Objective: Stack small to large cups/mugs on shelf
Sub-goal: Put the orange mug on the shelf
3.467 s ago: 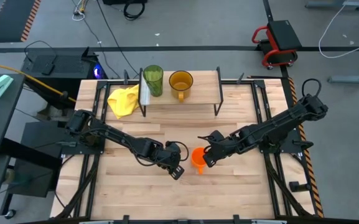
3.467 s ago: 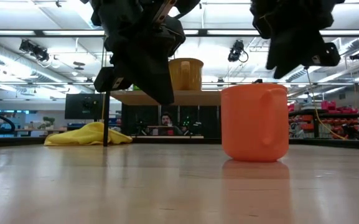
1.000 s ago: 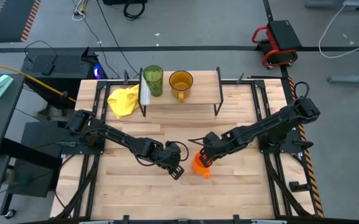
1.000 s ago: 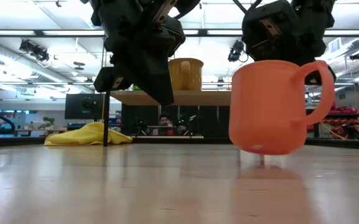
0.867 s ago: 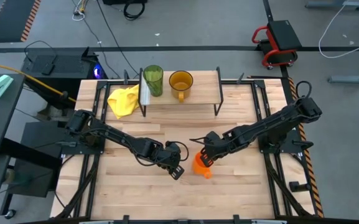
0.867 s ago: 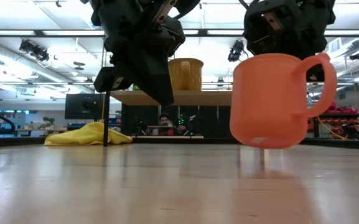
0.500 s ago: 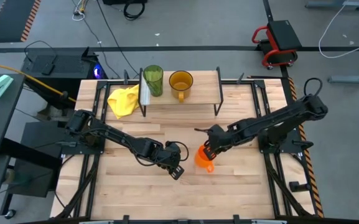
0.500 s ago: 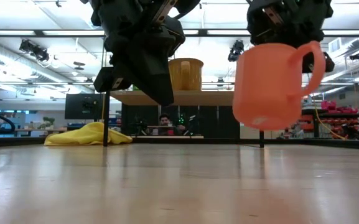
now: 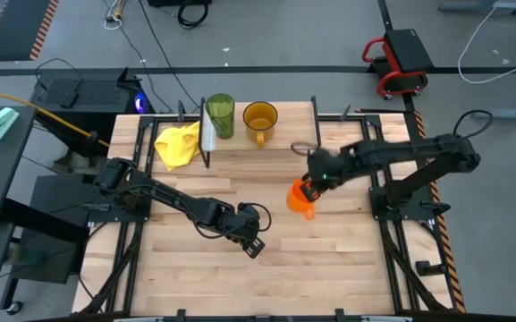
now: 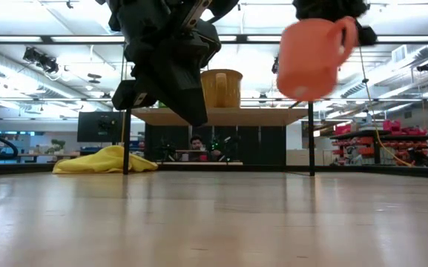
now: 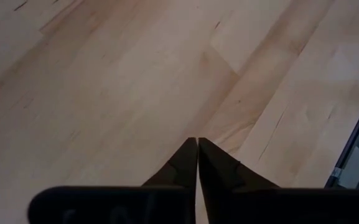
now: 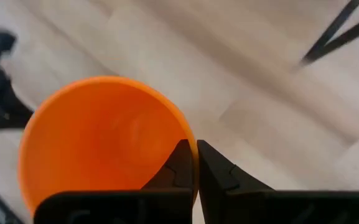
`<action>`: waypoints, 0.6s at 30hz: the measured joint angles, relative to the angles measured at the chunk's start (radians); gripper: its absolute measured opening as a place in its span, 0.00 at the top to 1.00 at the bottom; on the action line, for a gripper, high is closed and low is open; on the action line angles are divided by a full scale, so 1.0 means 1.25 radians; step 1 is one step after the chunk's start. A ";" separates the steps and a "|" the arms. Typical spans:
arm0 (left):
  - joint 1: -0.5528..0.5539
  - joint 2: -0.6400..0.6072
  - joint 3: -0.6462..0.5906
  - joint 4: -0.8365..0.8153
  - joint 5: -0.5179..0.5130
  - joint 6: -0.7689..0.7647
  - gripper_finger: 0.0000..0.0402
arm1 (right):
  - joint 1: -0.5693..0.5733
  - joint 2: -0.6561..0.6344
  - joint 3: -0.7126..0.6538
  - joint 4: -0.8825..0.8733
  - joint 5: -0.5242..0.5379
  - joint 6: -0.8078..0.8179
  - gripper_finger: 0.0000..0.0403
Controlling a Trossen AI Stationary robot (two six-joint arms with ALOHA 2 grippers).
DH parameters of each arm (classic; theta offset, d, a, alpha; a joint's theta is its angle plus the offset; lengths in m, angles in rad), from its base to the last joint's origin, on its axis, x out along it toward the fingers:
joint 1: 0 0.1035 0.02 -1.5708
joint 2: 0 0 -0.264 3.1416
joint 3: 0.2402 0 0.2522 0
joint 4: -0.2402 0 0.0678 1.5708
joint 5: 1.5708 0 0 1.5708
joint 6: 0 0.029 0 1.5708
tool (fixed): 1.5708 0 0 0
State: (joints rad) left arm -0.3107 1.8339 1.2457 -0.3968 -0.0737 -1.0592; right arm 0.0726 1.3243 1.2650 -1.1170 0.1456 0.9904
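Observation:
The small orange mug [image 9: 300,199] hangs high above the table's middle right, with my right gripper [image 9: 309,184] shut on it; in the low view the orange mug [image 10: 308,58] shows above the level of the shelf top. The shelf [image 9: 289,136] stands at the far edge on thin black legs. On its top stand the green tumbler [image 9: 220,114] and the yellow-brown mug [image 9: 259,117] on their bases. My left gripper [image 9: 256,238] hovers shut over the table's middle, with nothing in it. My right gripper pinches the orange mug's rim wall [image 12: 184,126] between its two fingers, one finger [image 12: 178,160] inside the mug and the other outside. The fingers come from above, pointing down. The mug hangs below them, mouth up and a little tilted, lifted clear of the table.
A crumpled yellow cloth [image 9: 177,145] lies on the table left of the shelf. Bare wood boards [image 9: 329,259] stretch between the arms and the near edge. The shelf's right part [image 9: 298,121] has bare top beside the yellow-brown mug.
My right gripper has risen and gone toward the far edge and the shelf, a little to the right, now shut on the orange mug. The mug has gone from on the table to above the level of the shelf top.

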 joint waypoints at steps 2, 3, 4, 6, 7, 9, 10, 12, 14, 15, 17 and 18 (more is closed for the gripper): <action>0.000 0.000 0.000 0.000 0.000 0.000 0.94 | -0.025 0.008 0.057 -0.052 0.023 -0.023 0.98; 0.000 0.000 0.000 0.001 0.000 -0.001 0.94 | -0.042 0.012 0.081 -0.079 0.034 -0.035 0.98; 0.000 0.000 0.000 0.001 0.000 -0.001 0.94 | -0.059 0.014 0.099 -0.102 0.039 -0.047 0.98; 0.000 0.000 0.000 0.001 0.000 -0.002 0.95 | -0.097 0.014 0.123 -0.127 0.041 -0.067 0.98; 0.000 0.000 0.000 0.002 0.000 -0.002 0.95 | -0.115 0.014 0.133 -0.129 0.041 -0.077 0.98; 0.000 0.000 0.000 0.003 0.000 -0.002 0.96 | -0.152 0.013 0.154 -0.136 0.040 -0.095 0.98; 0.000 0.000 0.000 0.003 0.000 -0.002 0.96 | -0.171 0.013 0.162 -0.140 0.036 -0.106 0.98; 0.000 0.000 0.000 0.004 0.000 -0.002 0.97 | -0.204 0.014 0.175 -0.141 0.029 -0.128 0.98; 0.000 -0.001 0.000 0.004 0.000 -0.002 0.97 | -0.240 0.018 0.186 -0.141 0.024 -0.153 0.98; 0.000 -0.001 0.000 0.005 0.000 -0.002 0.97 | -0.256 0.021 0.190 -0.141 0.021 -0.165 0.98; 0.000 -0.001 0.000 0.007 0.000 -0.002 0.96 | -0.288 0.029 0.202 -0.141 0.012 -0.186 0.98; 0.000 -0.001 0.000 0.007 0.000 -0.002 0.95 | -0.304 0.034 0.207 -0.140 0.011 -0.197 0.98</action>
State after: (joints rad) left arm -0.3107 1.8324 1.2457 -0.3885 -0.0738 -1.0618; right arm -0.3074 1.3669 1.5241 -1.2923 0.1593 0.7446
